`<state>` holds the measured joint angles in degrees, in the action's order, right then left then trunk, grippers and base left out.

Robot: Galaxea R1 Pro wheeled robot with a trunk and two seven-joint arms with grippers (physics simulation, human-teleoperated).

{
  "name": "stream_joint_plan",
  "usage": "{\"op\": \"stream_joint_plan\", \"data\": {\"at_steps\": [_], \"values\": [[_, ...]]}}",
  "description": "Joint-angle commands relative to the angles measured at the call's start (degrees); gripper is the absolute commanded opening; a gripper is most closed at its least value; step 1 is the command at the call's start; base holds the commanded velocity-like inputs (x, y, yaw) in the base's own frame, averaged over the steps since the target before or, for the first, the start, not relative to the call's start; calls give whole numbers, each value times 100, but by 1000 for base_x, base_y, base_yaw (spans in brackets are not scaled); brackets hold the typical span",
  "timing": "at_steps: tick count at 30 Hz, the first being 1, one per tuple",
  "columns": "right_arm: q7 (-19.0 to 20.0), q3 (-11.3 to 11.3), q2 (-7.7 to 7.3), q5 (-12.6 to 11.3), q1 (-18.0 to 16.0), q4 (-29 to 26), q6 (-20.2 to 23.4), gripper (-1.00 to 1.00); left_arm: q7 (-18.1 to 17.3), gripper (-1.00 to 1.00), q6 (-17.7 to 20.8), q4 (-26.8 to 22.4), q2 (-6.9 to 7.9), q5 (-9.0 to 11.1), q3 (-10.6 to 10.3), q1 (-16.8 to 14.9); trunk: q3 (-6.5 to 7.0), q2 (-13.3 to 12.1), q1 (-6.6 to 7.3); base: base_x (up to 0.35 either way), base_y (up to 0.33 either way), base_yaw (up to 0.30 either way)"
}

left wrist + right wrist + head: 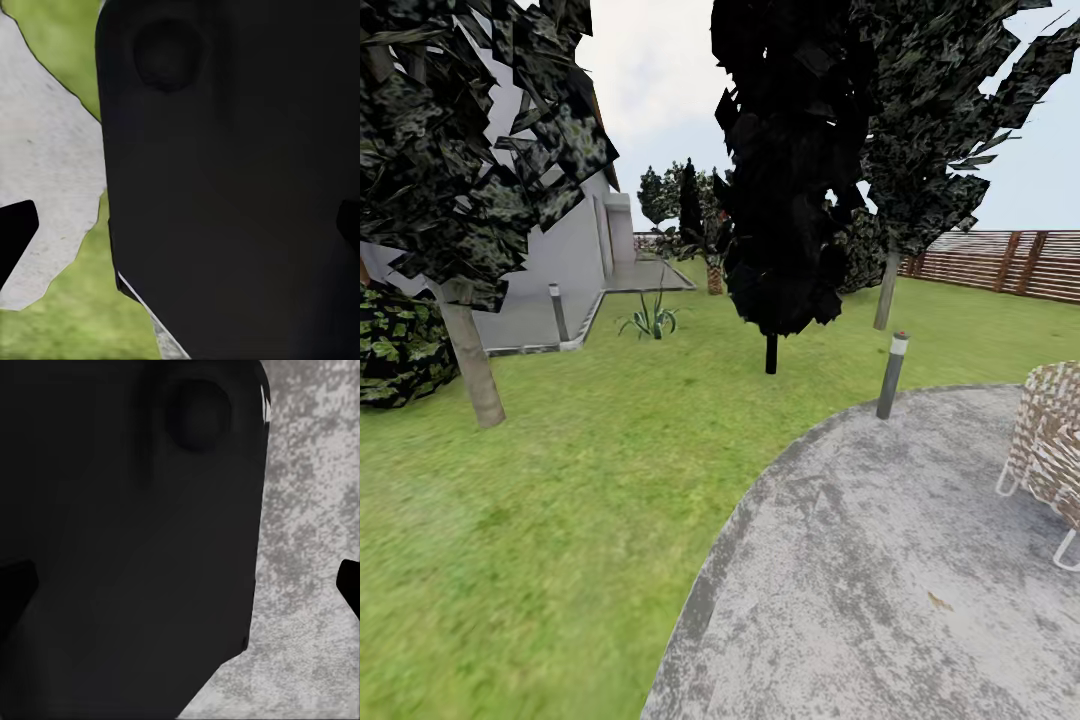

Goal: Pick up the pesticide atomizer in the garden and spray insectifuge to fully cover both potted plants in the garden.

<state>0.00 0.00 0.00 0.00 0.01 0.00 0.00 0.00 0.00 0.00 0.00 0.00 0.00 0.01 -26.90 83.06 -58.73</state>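
**On the patio edge, atomizer and pots not yet found**

Head view: nearest the camera lies the round grey mottled stone patio (880, 560), its curved rim meeting the green lawn (530, 540). A slim dark bollard lamp with a pale cap (892, 375) stands at the patio's far rim, and a woven brown-and-white chair on white legs (1050, 450) sits at the right edge. Beyond are a dense black-leaved tree on a thin dark trunk (785, 170), a grey-trunked leafy tree (465, 190), a spiky green grass-like plant (652, 320) near the pale grey house wall (570, 250), and a brown slatted wooden fence (1000, 262). I cannot pick out the pesticide atomizer or either potted plant here, so no direction or nearer arm can be judged; the robot probably has to turn or drive to search.

Left wrist view: a large dark robot body panel (232, 187) blocks most of the frame, with stone and grass beside it. The left end effector's state I cannot tell.

Right wrist view: another dark panel (127, 540) over grey stone. The right end effector's state likewise cannot be told.
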Motion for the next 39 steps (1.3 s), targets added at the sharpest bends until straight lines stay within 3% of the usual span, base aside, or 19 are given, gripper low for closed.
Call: {"op": "stream_joint_plan", "data": {"at_steps": [1, 4, 8, 12, 18, 26, 32, 33, 35, 39], "values": [[-10, -33, -33, -33, -34, -33, -33, 100, -33, 100, -33, -33, 33, 33, 33, -34, -3, 2, 0, 0, 0, 0], [4, -51, -37, -34, -133, -132, -130, 100, -28, 100, -130, -131, 122, 34, 132, -133, -3, 2, 0, 0, 0, 0], [16, -23, 92, -5, -265, -262, -127, 100, 12, 100, -127, -127, -9, 28, 19, -10, -3, 2, 0, 0, 0, 0], [-9, -22, 213, 7, -396, -392, 1, 100, 16, 100, 1, 4, 6, 27, -10, 50, -3, 2, 0, 0, 0, -3], [-11, -26, 193, 18, -430, -587, 111, 100, 24, 100, 96, -167, 28, 26, -17, 48, -3, 2, 0, 0, 0, -217], [15, -13, 169, 25, -431, -845, 106, 100, 9, 100, 89, -425, 207, 43, -10, -19, -3, 2, 0, 0, 0, -296], [32, -17, 160, 30, -431, -1039, 113, 100, 2, 100, 94, -618, 242, 45, -9, -68, -3, 2, 0, 0, 0, -300], [31, -21, 154, 28, -431, -2654, 114, 100, 11, 100, 96, -2416, 241, 39, -14, -177, -3, 2, 0, 0, 0, -300], [22, -25, 151, 24, -431, -3129, 114, 100, 16, 100, 96, -2598, 245, 39, -17, -523, -3, 2, 0, 0, 0, -300], [19, -40, 150, 6, -431, -3471, 112, 100, 18, 100, 90, -2649, 246, 45, -12, -871, -3, 2, 0, 0, 0, -300]]}}
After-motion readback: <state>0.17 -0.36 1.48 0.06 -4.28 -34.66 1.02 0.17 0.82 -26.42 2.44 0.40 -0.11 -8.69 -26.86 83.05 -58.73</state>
